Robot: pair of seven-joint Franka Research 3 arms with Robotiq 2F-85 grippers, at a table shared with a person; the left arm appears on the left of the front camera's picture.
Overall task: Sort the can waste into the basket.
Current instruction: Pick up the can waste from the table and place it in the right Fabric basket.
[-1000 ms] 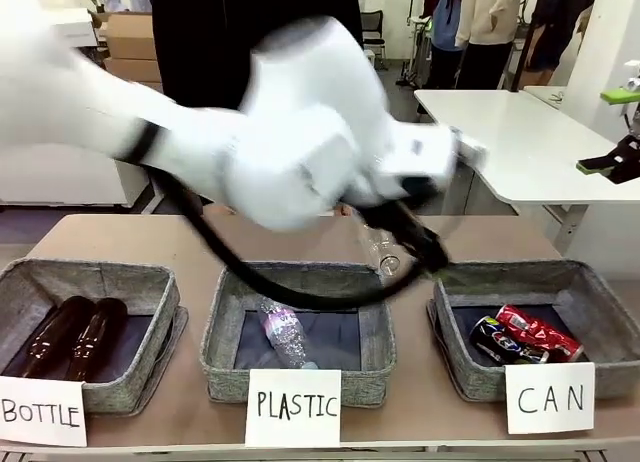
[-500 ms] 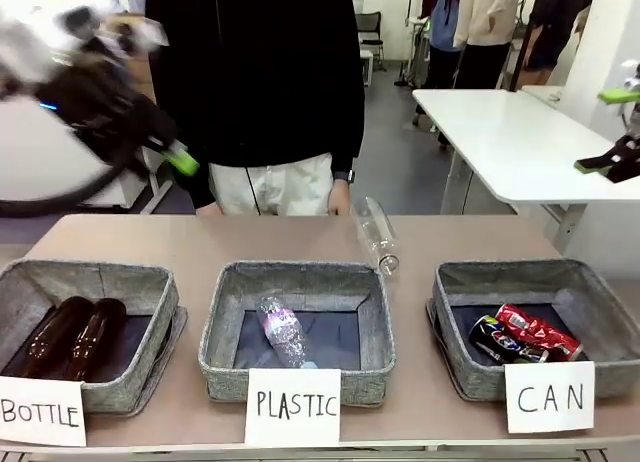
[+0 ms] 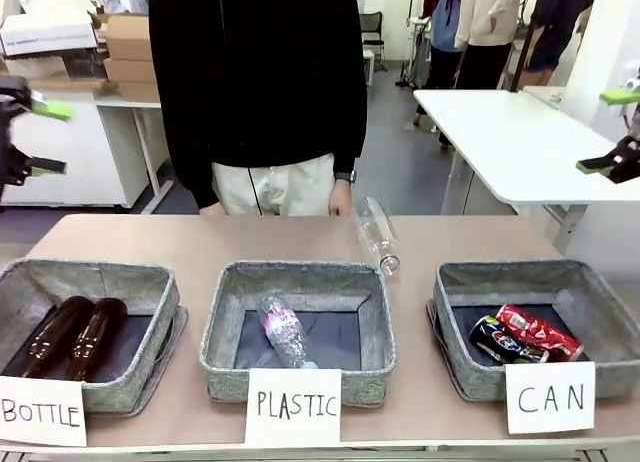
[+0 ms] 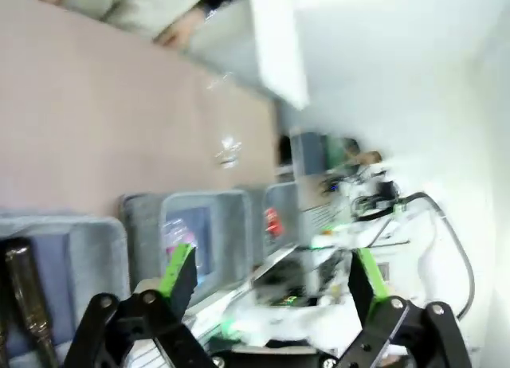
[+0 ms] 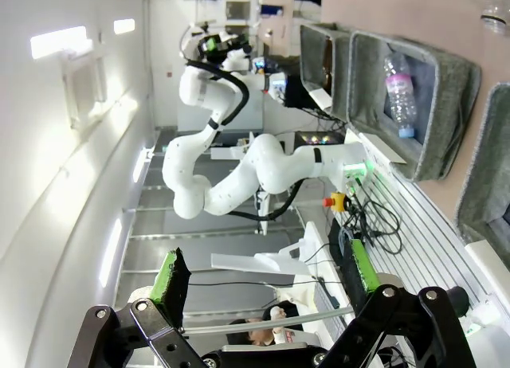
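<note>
The red can (image 3: 540, 331) and the black can (image 3: 497, 340) lie side by side inside the grey basket (image 3: 530, 275) signed CAN, at the right of the table. High off the table at the far left edge hangs my left gripper (image 3: 38, 138), open and holding nothing. My right gripper (image 3: 615, 130) stands open at the far right edge, well above the basket and empty too. Blurred in the left wrist view, open green-padded fingers (image 4: 179, 268) frame the row of baskets, with a red spot of the can (image 4: 272, 222). The right wrist view has its gripper (image 5: 264, 272) open.
A clear plastic bottle (image 3: 378, 235) lies on the table behind the PLASTIC basket (image 3: 295, 277), which holds another bottle (image 3: 283, 330). Two brown bottles (image 3: 70, 334) lie in the BOTTLE basket (image 3: 90, 274). A person in black (image 3: 260, 92) stands at the far edge.
My left arm has swung from over the middle of the table back to the far left and up. The cans and bottles have not moved.
</note>
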